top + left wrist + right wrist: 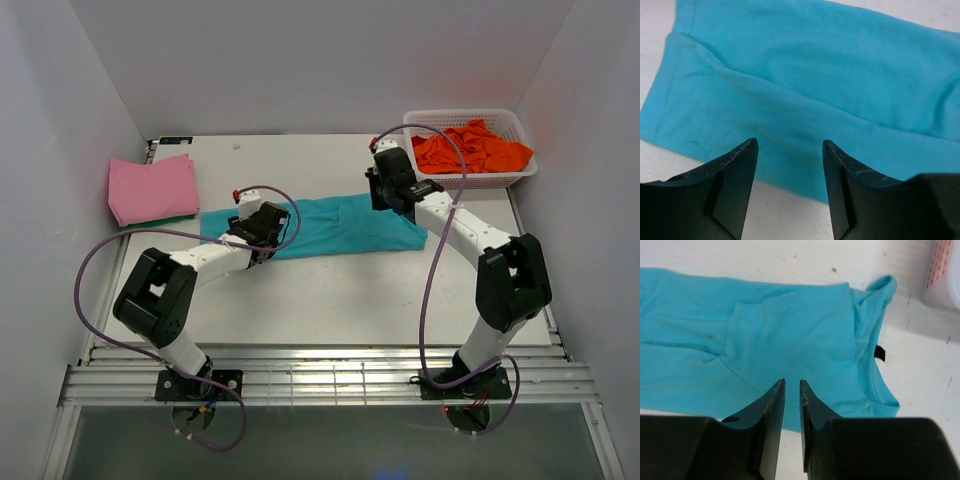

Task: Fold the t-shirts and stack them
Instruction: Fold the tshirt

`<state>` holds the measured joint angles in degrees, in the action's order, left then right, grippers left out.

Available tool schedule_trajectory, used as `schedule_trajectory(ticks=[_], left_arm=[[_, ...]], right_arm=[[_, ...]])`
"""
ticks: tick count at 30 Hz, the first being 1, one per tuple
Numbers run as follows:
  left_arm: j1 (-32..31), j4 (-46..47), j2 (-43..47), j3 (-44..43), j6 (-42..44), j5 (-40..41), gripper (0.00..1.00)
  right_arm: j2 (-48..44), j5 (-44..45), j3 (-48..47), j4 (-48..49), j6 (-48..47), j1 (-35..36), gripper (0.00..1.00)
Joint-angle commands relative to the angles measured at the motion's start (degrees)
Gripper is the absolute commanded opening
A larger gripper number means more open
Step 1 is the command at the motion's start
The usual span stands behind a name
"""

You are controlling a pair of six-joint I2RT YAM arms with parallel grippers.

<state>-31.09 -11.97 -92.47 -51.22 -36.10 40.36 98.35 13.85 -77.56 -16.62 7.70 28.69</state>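
A teal t-shirt [335, 226] lies folded into a long band across the middle of the table. It also shows in the left wrist view [815, 75] and in the right wrist view [790, 330]. My left gripper [264, 226] hovers over the band's left end, open and empty [790, 145]. My right gripper [396, 190] is over the collar end at the right, with jaws almost shut to a narrow slit and nothing between them [792, 383]. A folded pink shirt [152, 188] lies at the far left. Orange shirts [470, 148] lie crumpled in a basket.
The white basket [465, 116] stands at the back right corner. The pink shirt lies on a green one whose edge [165, 221] shows beneath it. White walls close in the table on the left, back and right. A purple cable loops from each arm.
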Motion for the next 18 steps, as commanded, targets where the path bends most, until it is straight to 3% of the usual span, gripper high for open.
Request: schedule_trajectory(ticks=[1, 4, 7, 10, 15, 18], left_arm=[[1.7, -6.4, -2.8, -3.6, -2.0, 6.5, 0.65], [3.3, -8.0, -4.3, -4.4, -3.3, 7.3, 0.61], [4.2, -8.9, -4.7, -4.2, -4.2, 7.9, 0.57], [4.2, -9.1, -3.8, -3.3, -4.7, 8.9, 0.45], [4.2, -8.8, -1.3, -1.3, -6.1, 9.7, 0.01], [4.5, -8.2, -0.9, -0.5, -6.2, 9.7, 0.0]], right_arm=[[1.1, 5.1, 3.4, -4.1, 2.3, 0.1, 0.23], [3.9, 5.8, 3.1, -7.3, 3.5, 0.2, 0.1], [5.5, 5.9, 4.7, -7.3, 4.7, 0.2, 0.08], [5.6, 5.2, 7.2, -5.7, 5.8, 0.1, 0.08], [5.4, 4.9, 9.4, -4.6, 6.4, 0.1, 0.08], [6.1, 4.8, 9.3, -4.6, 6.3, 0.1, 0.08]])
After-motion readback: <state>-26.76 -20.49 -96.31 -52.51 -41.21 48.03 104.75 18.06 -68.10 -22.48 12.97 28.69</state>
